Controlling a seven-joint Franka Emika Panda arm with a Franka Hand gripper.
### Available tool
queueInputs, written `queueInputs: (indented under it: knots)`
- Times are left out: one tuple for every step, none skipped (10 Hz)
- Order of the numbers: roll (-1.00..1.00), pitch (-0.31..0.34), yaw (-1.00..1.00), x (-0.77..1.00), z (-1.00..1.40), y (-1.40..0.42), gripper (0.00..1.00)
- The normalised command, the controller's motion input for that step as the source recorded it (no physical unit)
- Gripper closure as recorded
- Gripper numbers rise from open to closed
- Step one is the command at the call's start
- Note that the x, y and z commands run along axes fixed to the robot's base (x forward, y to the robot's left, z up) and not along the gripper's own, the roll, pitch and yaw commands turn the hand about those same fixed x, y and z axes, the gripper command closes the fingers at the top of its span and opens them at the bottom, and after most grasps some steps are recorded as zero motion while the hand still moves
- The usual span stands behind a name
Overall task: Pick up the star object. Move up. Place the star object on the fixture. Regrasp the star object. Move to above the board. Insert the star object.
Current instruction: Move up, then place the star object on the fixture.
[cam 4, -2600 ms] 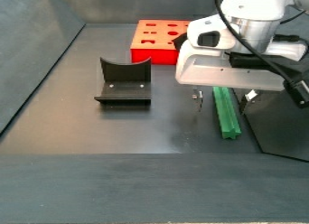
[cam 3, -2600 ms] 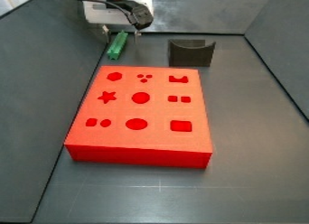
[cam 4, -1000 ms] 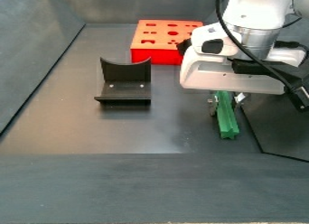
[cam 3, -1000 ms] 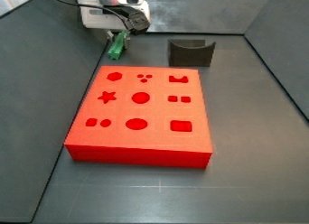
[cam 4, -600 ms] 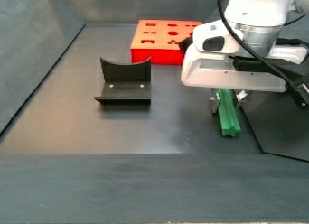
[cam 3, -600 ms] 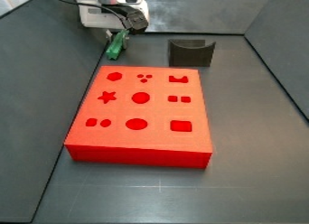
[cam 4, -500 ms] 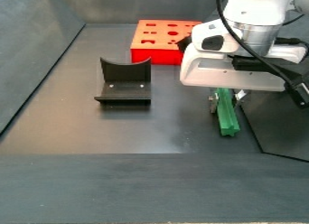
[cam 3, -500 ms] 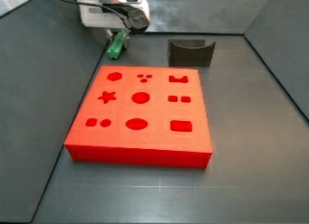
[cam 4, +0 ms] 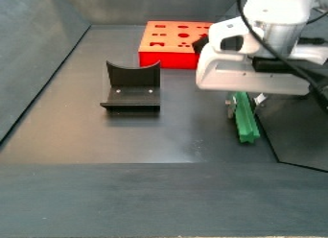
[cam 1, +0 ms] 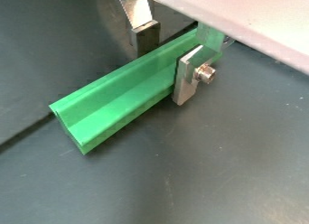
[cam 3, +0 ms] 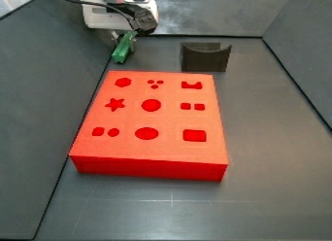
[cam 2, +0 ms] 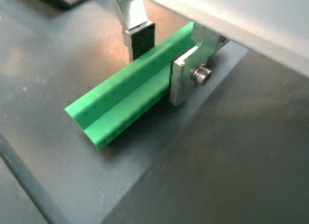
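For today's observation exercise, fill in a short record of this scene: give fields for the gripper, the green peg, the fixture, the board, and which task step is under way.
gripper: down at the floor beside the board, fingers either side of the star object
star object: green, lying flat on the floor, appears clamped
fixture: empty
board: red, all holes unfilled
step: picking up the star object; not visibly lifted yet
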Motion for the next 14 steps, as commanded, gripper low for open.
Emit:
queueInputs:
  knots:
    - [0.02,0.006,0.02,0.04,0.80,0.08,1.00]
    - [0.02,0.053,0.01,0.03,0.69,0.08,1.00]
    - [0.02,0.096,0.00,0.02,0.54,0.05,1.00]
    - [0.03,0.093,-0.01,0.01,0.41,0.03,1.00]
    - [0.05,0.082,-0.02,-0.01,0.24,0.02,1.00]
    - [0.00,0.000,0.00,0.00,1.00,0.00,1.00]
    - [0.02,-0.019,0.00,0.00,1.00,0.00,1.00]
    - [0.02,0.006,-0.01,-0.01,1.00,0.00,1.00]
    - [0.03,0.022,-0.01,-0.02,1.00,0.00,1.00]
    - [0.04,0.030,-0.02,-0.02,1.00,0.00,1.00]
    - [0.05,0.045,-0.03,-0.03,1.00,0.00,1.00]
    - [0.07,0.050,-0.03,-0.03,1.00,0.01,1.00]
    - [0.08,0.057,-0.03,-0.04,1.00,0.01,1.00]
    - [0.09,0.060,-0.02,-0.04,1.00,0.01,1.00]
